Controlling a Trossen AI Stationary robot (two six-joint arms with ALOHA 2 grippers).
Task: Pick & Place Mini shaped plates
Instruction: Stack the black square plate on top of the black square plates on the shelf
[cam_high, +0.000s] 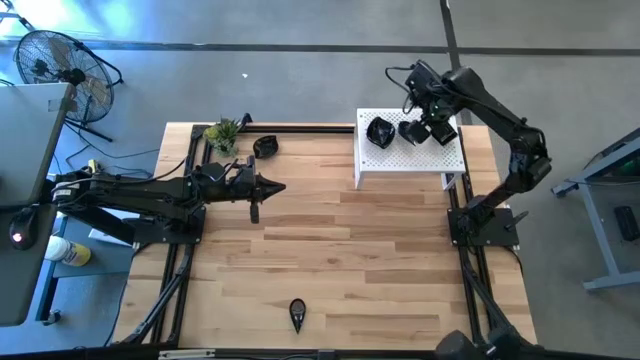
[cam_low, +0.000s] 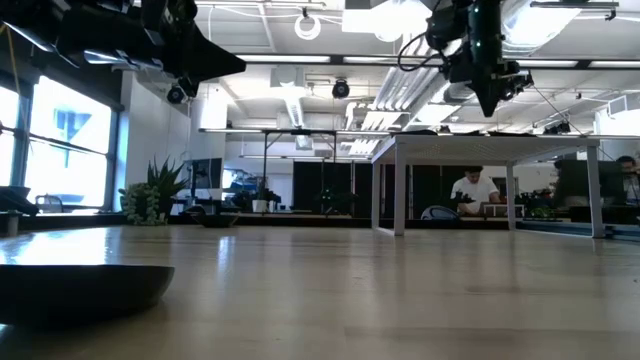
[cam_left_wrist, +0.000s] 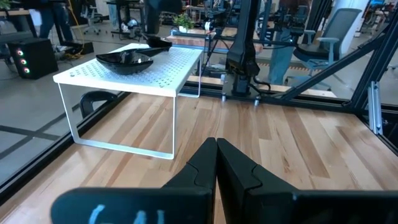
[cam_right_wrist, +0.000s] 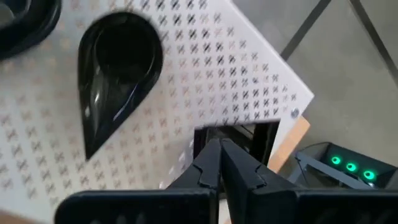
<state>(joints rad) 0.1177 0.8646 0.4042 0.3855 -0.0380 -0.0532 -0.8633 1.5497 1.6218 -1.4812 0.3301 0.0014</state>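
Plates on the white perforated platform (cam_high: 400, 160), upper right of the high view, include a rounded dish (cam_high: 379, 131) and a teardrop plate (cam_right_wrist: 115, 78). Right gripper (cam_right_wrist: 219, 163) hovers above them, fingers pressed together, empty. Two plates (cam_high: 265, 147) (cam_high: 297, 314) remain on the table. Left gripper (cam_high: 274, 187), also closed and empty, waits mid-left.

1. A pale wooden plank table (cam_high: 330, 270) with a black metal frame.
2. A white perforated metal platform (cam_high: 440, 158) on thin legs at the table's far right corner.
3. A small green potted plant (cam_high: 222, 133) at the far left corner.
4. A black floor fan (cam_high: 60, 65) beyond the table.
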